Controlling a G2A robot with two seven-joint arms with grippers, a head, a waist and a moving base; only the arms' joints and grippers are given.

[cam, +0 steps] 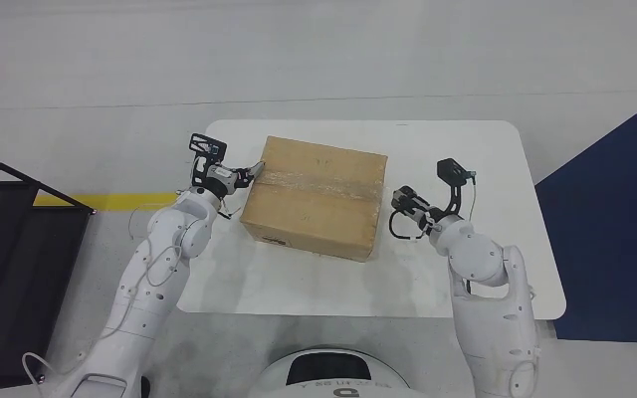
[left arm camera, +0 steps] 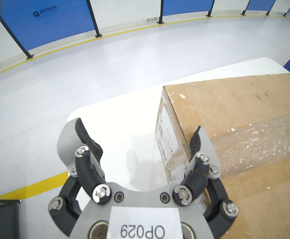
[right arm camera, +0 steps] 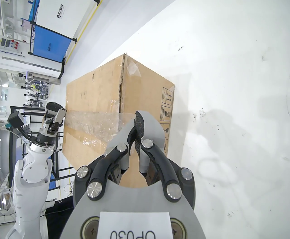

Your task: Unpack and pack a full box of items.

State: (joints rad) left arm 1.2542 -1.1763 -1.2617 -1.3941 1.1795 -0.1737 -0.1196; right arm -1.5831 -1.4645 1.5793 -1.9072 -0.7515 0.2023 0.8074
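Note:
A closed brown cardboard box (cam: 316, 195) sealed with clear tape sits in the middle of the white table (cam: 468, 149). My left gripper (cam: 251, 173) is at the box's left top edge, open, one finger over the taped lid (left arm camera: 244, 135) and the other out over the table; it also appears at the box's far end in the right wrist view (right arm camera: 60, 115). My left gripper (left arm camera: 138, 133) holds nothing. My right gripper (cam: 401, 196) sits just off the box's right side (right arm camera: 145, 95), fingers pressed together and empty, as the right wrist view's gripper (right arm camera: 137, 126) shows.
The table has bare white surface in front of, behind and to the right of the box (right arm camera: 226, 90). A black frame (cam: 30, 229) stands on the floor left of the table, beside a yellow floor line (cam: 119, 200). Blue barriers (left arm camera: 45, 20) stand far off.

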